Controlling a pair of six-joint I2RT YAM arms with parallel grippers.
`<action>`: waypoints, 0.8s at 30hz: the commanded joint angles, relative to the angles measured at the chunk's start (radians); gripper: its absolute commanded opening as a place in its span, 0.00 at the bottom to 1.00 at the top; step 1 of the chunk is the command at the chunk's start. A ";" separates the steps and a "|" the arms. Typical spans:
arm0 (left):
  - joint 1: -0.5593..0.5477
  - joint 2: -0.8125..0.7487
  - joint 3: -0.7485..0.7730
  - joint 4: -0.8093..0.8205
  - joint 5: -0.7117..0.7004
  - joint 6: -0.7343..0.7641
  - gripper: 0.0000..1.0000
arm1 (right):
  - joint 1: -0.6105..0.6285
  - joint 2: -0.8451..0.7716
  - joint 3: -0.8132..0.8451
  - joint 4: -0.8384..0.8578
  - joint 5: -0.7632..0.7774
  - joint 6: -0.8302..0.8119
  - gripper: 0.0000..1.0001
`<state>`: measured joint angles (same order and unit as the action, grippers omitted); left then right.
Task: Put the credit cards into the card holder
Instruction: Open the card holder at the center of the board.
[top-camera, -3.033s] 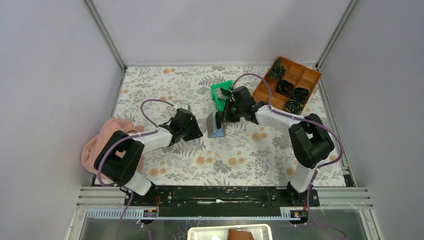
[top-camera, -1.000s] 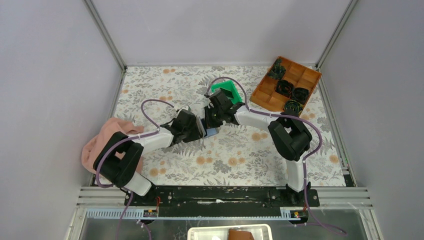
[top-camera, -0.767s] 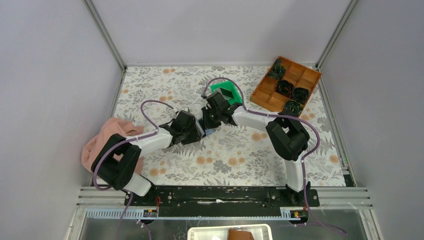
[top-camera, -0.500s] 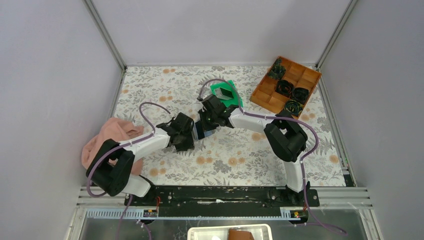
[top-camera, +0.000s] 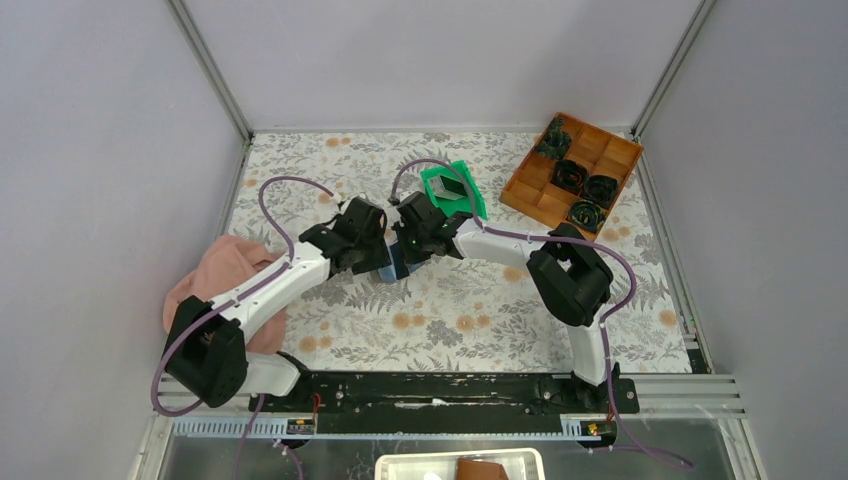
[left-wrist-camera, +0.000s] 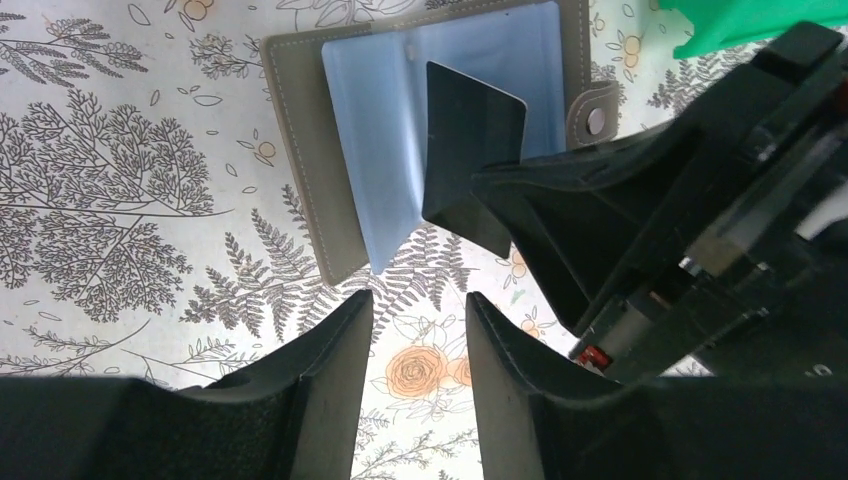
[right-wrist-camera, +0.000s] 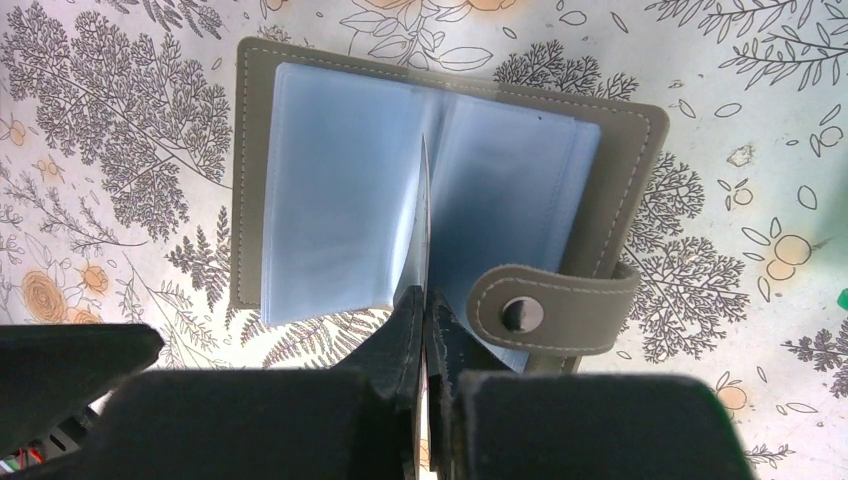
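Right pincer (right-wrist-camera: 425, 312) was clamped on one dark credit card (left-wrist-camera: 470, 135), holding it on edge above the open card holder (right-wrist-camera: 300, 170). The left pincer (left-wrist-camera: 418, 305) hovered near the holder, its jaws part-way apart and gripping nothing. Around them the floral surface (top-camera: 460, 310) carried a brown compartment tray (top-camera: 617, 153) at the far right corner. It also carried a green bin (top-camera: 472, 203) just beyond the pincers, with what looked like another card (top-camera: 447, 187) lying in it. The holder lay spread flat on the surface, blue sleeves up, strap and snap undone. The held card's far edge pointed at the fold between the sleeves; whether it touched them or had entered a pocket could not be told. No card showed inside a sleeve, so I judged the task at its first insertion, with the bin's card left to fetch.
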<state>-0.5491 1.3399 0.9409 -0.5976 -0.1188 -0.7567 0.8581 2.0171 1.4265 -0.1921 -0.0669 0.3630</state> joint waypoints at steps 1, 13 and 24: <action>0.013 0.031 0.003 0.013 -0.043 -0.027 0.47 | 0.009 0.015 0.024 -0.057 0.061 -0.036 0.00; 0.026 0.000 -0.111 0.262 -0.049 -0.090 0.47 | 0.008 0.023 0.016 -0.048 0.049 -0.015 0.00; 0.028 0.017 -0.128 0.356 -0.037 -0.097 0.46 | 0.008 0.033 0.018 -0.049 0.042 -0.007 0.00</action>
<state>-0.5274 1.3521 0.8215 -0.3267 -0.1402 -0.8448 0.8593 2.0186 1.4281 -0.1970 -0.0612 0.3634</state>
